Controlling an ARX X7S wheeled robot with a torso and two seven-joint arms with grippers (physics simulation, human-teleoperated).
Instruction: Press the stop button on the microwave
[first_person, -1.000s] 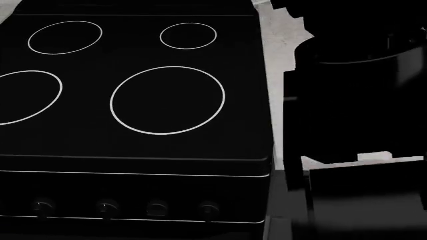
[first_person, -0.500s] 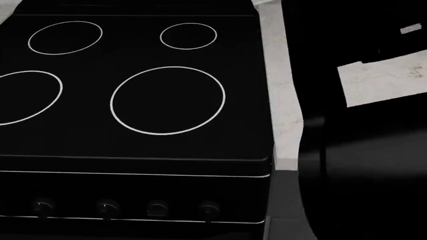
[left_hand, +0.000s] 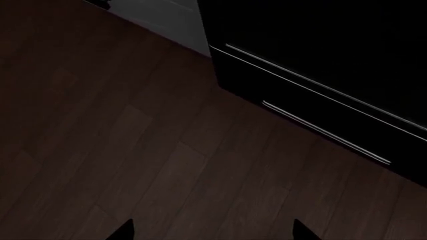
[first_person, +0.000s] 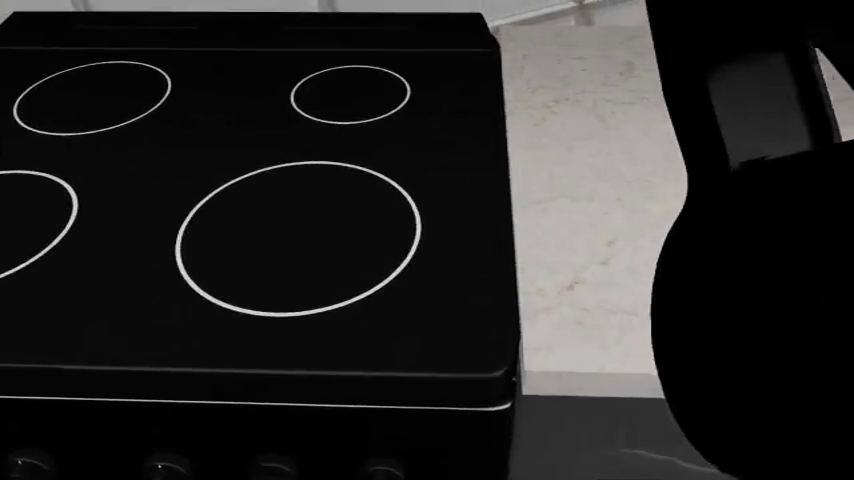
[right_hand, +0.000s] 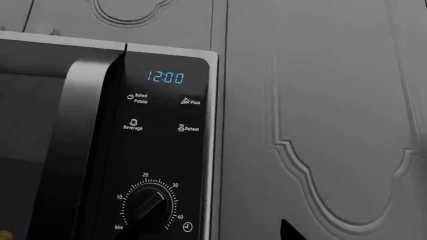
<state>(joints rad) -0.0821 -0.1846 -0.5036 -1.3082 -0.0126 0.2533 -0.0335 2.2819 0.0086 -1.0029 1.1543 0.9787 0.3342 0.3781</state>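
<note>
The microwave's black control panel (right_hand: 160, 150) fills the lower left of the right wrist view. It shows a blue 12:00 clock (right_hand: 165, 77), the Baked Potato, Pizza, Beverage and Reheat keys and a timer dial (right_hand: 148, 204). No stop button shows in any view. Of my right gripper (right_hand: 207, 236) two dark fingertips show, one over the panel and one over the grey cabinet door. My right arm (first_person: 761, 300) is a dark mass at the head view's right. My left gripper (left_hand: 212, 232) is open and empty above a dark wood floor.
A black stove (first_person: 254, 200) with several white burner rings and front knobs fills the head view. A white marble counter (first_person: 587, 200) lies to its right. A grey panelled cabinet door (right_hand: 320, 125) stands beside the microwave. Black drawer fronts with metal handles (left_hand: 320, 130) rise over the floor.
The head view has shifted, so the stove sits lower and further left and more counter shows. My right arm has moved and now covers the right edge rather than the counter.
</note>
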